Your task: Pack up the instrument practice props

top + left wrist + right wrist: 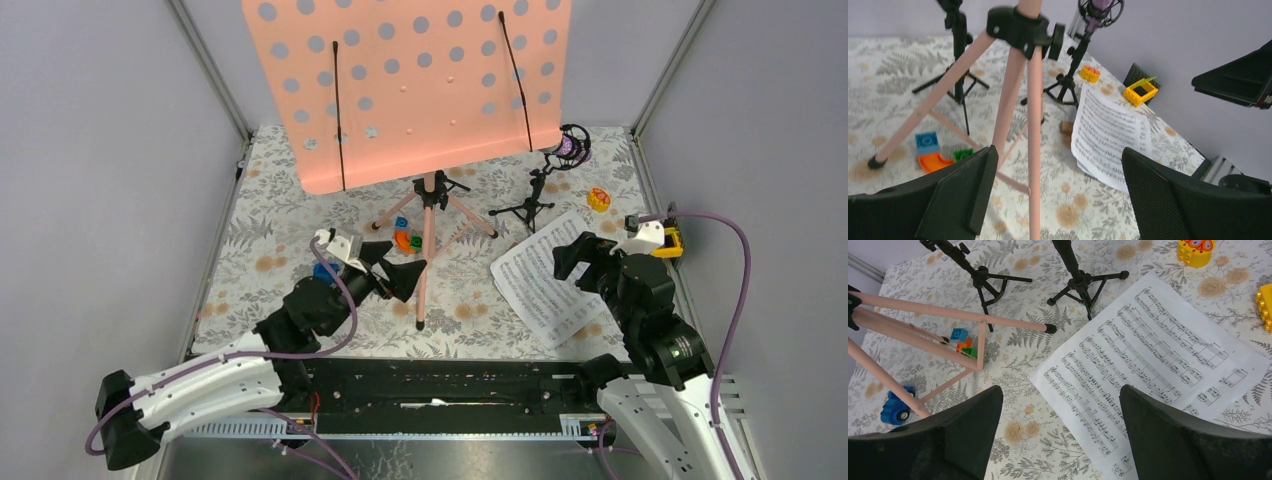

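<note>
**Packing barely begun — every prop out on the desk**

The left tool was spread wide and gripped nothing. In its wrist view the front one of the pink tripod legs ran down through the gap between its fingers, touching neither as far as could be seen. Above and beyond that tool the salmon-pink rack stood fully set up. The toy blocks lay just ahead of the tool, among the legs, and the blue toy car sat close beside it.

Ahead of the right tool, which was also released and empty, the sheet-music pages lay flat on the desk, partly beneath its fingers. Farther out from it the purple microphone stood upright on its small black stand. A second black stand stood to the left of that one, its head out of view, so I cannot say whether it carried the pink microphone.

By my judgement nothing had been packed. The rack, pages and microphones all remained to be gathered — and no container showed.
</note>
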Motion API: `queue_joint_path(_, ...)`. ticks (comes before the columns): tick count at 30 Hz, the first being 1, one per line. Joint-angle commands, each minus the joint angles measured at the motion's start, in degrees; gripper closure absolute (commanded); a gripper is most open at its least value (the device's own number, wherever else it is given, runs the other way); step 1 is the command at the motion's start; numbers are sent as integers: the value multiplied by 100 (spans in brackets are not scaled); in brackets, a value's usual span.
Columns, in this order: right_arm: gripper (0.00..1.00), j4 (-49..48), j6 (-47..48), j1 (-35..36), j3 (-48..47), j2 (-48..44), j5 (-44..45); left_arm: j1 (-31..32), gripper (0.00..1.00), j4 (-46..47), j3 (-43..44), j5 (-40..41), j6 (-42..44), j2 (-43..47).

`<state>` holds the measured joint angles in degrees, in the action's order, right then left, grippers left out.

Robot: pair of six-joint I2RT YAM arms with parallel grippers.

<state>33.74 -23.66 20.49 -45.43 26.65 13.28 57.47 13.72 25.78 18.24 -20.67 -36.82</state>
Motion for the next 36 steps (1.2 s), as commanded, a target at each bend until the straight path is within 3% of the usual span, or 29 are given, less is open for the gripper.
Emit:
queue_joint_path(1,6,-295,147,-20,49,-88,-343,-183,1,1987,84,-311,849,-306)
queue_joint_path(3,6,-288,142,-20,60,-115,-415,-646,1,2329,32,-802,713,-423)
queue_joint_path(8,6,-289,44,-19,135,-186,-591,-2576,1,3794,-138,-3619,-90,-982)
queue_joint_path(11,7,-291,10,-19,174,-183,-691,-3104,1,4879,-120,-4404,-262,-1470)
queue_joint_path(16,7,-248,-34,-23,142,-168,-835,-3531,1,5951,114,-5350,-324,-2328)
queue_joint_path(22,7,-117,-62,-20,71,-177,-894,-3735,1,5979,733,-5933,-138,-3079)
queue_joint_path(29,7,-43,-71,-19,69,-294,-894,-4160,2,7655,1244,-6927,-1549,-4124)
queue_joint_path(36,7,2,-57,-19,-5,-244,-933,-4174,5,7712,1938,-7487,-1939,-4760)
